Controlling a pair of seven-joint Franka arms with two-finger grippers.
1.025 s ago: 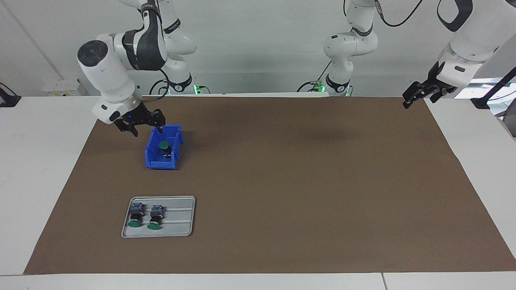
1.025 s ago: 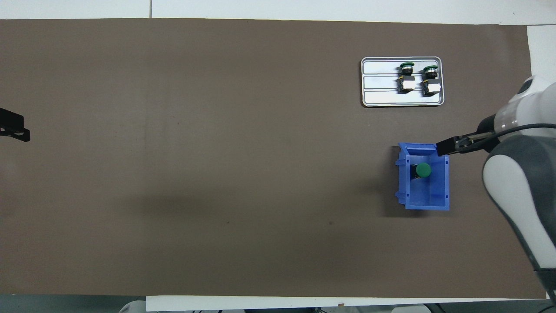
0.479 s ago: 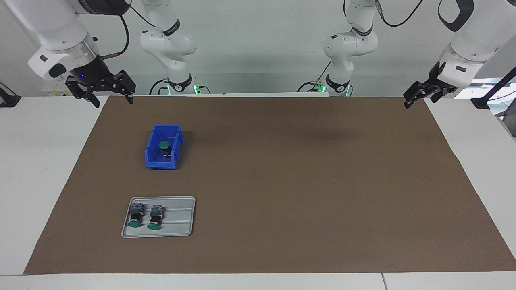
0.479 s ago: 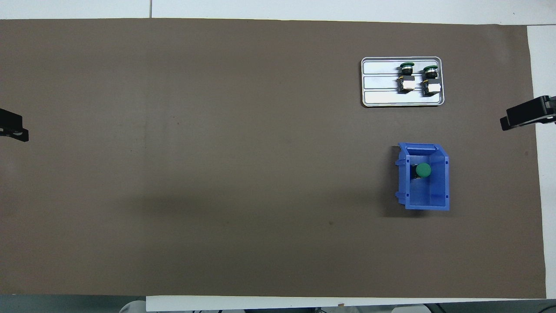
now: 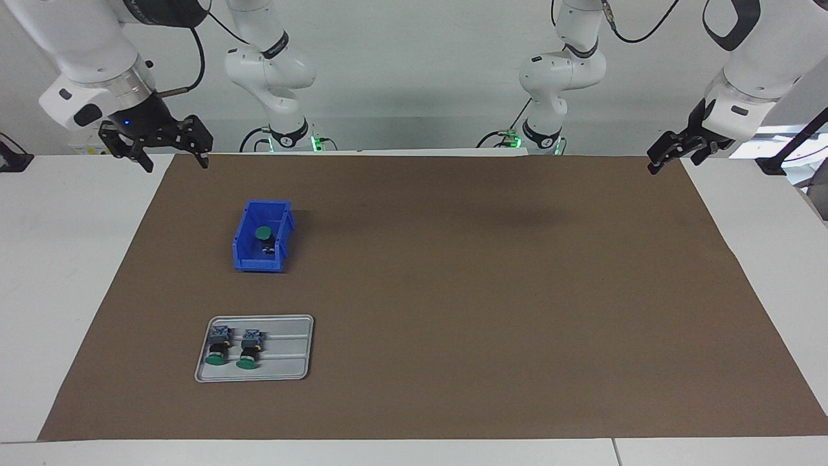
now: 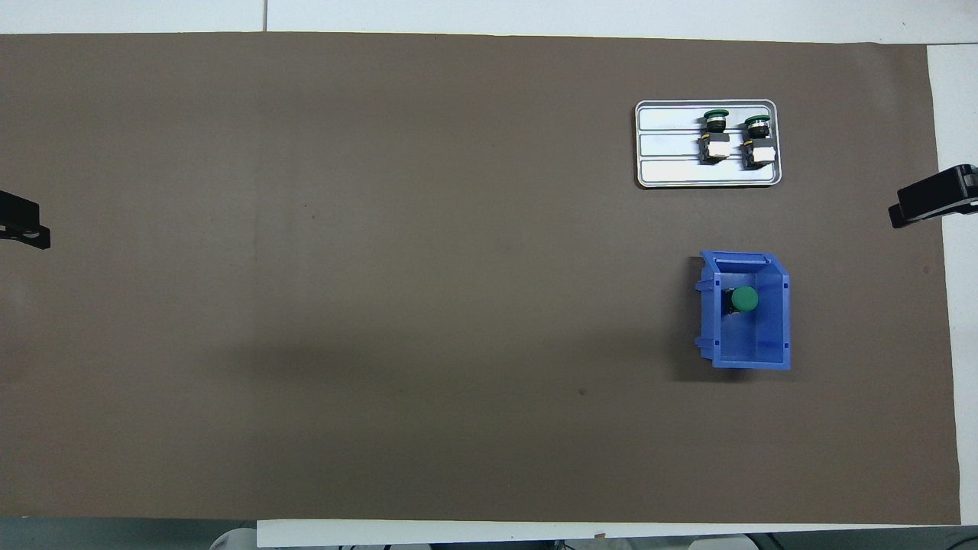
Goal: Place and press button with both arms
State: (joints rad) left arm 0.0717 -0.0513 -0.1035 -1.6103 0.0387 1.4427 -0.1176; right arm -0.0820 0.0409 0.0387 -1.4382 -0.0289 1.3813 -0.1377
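One green-capped button stands cap up inside a blue bin toward the right arm's end of the table. Two more buttons lie side by side on a grey tray, farther from the robots than the bin. My right gripper hangs open and empty over the mat's edge at its own end. My left gripper waits open and empty over the mat's edge at the other end.
A brown mat covers most of the white table. The bin and the tray are the only things standing on it.
My right gripper has risen from the bin's rim and drawn back to the mat's edge at its own end, still empty. The button stays in the bin. The left arm has not moved.
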